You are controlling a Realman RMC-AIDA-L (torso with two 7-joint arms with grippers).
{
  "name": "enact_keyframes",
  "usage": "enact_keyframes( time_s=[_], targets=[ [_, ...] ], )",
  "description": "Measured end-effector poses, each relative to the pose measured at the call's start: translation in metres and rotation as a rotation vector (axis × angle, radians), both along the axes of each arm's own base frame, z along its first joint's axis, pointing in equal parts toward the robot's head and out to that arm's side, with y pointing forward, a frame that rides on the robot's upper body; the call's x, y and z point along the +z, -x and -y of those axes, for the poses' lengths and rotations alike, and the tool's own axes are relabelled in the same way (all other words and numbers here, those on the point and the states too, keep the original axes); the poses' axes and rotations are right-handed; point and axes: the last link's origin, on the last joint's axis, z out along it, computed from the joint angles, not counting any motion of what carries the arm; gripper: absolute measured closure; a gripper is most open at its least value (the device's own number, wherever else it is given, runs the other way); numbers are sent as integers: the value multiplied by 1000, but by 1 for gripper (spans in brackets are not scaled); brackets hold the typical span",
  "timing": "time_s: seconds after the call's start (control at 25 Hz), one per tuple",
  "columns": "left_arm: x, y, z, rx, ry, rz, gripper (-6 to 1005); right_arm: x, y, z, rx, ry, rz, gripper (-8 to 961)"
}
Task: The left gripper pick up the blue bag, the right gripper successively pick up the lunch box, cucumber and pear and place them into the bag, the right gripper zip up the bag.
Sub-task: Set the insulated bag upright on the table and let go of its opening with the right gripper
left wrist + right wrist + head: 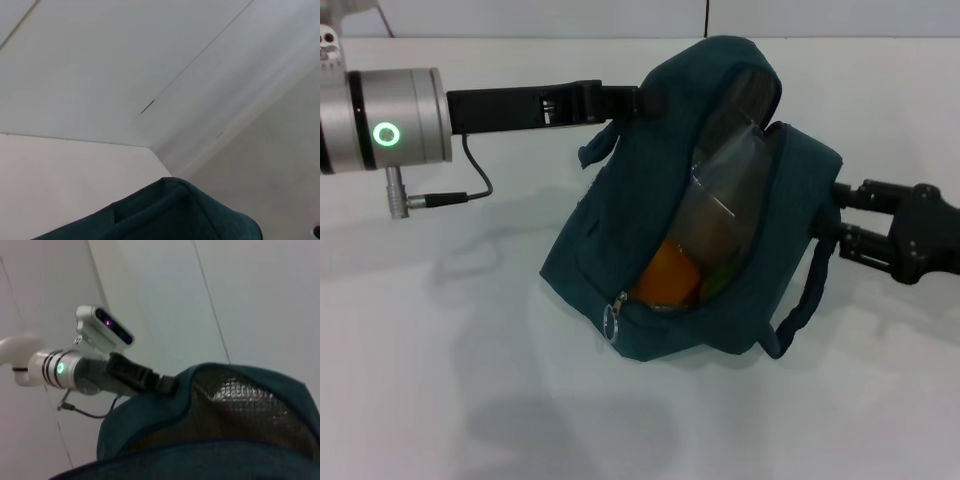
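On the bag's left side, the left hand (625, 100) is closed on the upper edge of the blue bag (620, 240), propping it tilted with its base on the bench (440, 380). Inside the open mouth show the clear lunch box (725, 190) and, below it, the orange pear (665, 275); a sliver of green beside the pear may be the cucumber, so packing looks finished and only zipping remains. The right hand (835, 235) sits against the bag's right flank, well apart from the zipper pull (612, 320) at the bag's lower front; it is partly open.

No text, label, brand, number or sign can be read on anything in these views.
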Motion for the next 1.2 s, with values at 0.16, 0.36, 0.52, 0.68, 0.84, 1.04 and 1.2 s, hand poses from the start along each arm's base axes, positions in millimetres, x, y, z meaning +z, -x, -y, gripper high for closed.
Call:
enact_keyframes(
  time_s=[0.16,0.36,0.52,0.68,0.84,1.04,1.2],
  targets=[
    [0,0,-1,2,-4,-1,921,-2,-1,-1,-5,0,10,486],
    [0,0,-1,2,-4,0,921,-1,2,-2,8,-8,13,486],
    [1,-2,-1,-1,-5,11,921,1,4,-1,32,-24,13,487],
    [1,-2,0,-3,-5,12,921,4,7,0,49,-30,-5,722],
    [0,-3,1,-9,2,15,921,19,7,1,49,-73,-65,864],
    [-9,-14,8,-61,33,48,920,60,-8,-1,-13,-208,-133,885],
    [-28,-32,19,-143,88,80,920,84,-17,-5,-50,-270,-141,884]
  ],
)
